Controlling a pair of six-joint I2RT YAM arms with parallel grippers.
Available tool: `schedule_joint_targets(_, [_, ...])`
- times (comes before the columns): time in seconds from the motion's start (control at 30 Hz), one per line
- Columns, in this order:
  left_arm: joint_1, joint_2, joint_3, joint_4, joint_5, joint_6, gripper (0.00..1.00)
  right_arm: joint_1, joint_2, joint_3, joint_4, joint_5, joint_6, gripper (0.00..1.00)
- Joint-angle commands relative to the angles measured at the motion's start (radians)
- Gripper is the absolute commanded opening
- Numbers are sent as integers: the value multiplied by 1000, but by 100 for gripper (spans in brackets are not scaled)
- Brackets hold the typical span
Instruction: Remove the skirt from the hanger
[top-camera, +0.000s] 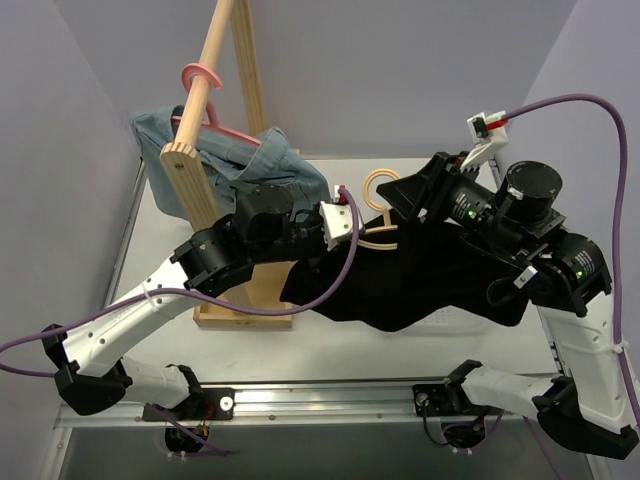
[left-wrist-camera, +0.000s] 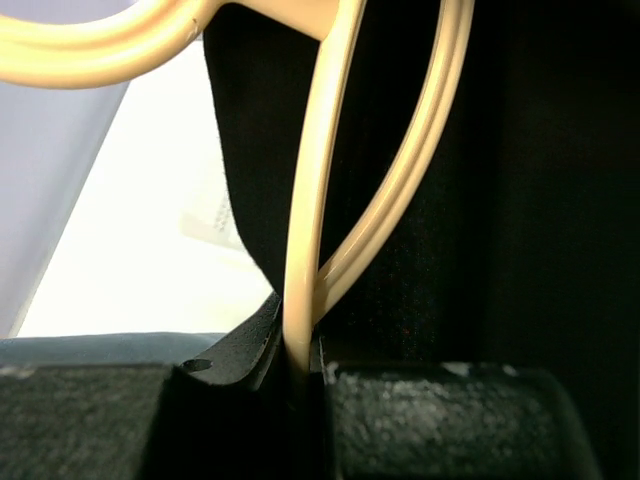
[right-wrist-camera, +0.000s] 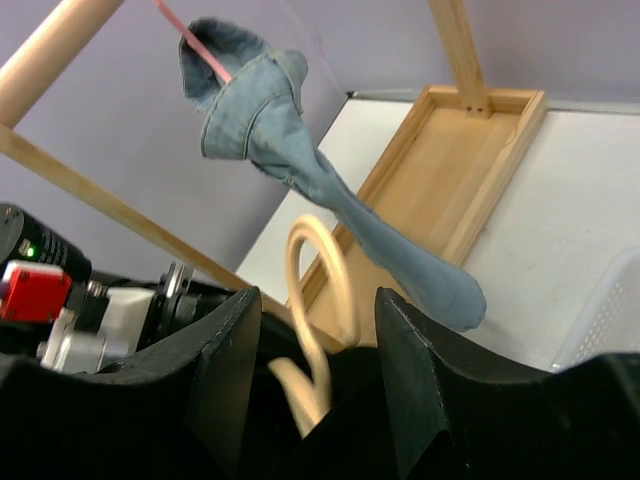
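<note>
- Skirt, black, is draping from the cream hanger, low over the table between the 2 arms.
- Left gripper is clamping 1 thin bar of the hanger, jaws closed on it.
- Right gripper is hovering with jaws apart, the hanger's hook rising between its 2 fingers.
- Denim garment is hanging on the wooden rack behind.

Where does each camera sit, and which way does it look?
Top camera: above and behind the arms, looking down at the table; both arms show.
Left wrist: rides the left arm, looks along the left gripper pinching the cream hanger, black skirt behind.
Right wrist: rides the right arm, looks past the open right gripper toward the denim garment and wooden rack.
All three show the cream hanger.
</note>
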Motion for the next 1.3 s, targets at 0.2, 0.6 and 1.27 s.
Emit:
schedule_joint_targets(0.2, [-17, -113, -10, 80, 73, -26, 2, -4, -8, 80, 7, 91, -7, 45])
schedule_joint_targets(0.6, [-17, -70, 17, 71, 126, -35, 2, -4, 36, 31, 90, -153, 19, 49])
schedule_joint_targets(1.27, [-25, -50, 28, 86, 179, -69, 37, -4, 0, -58, 118, -133, 7, 0])
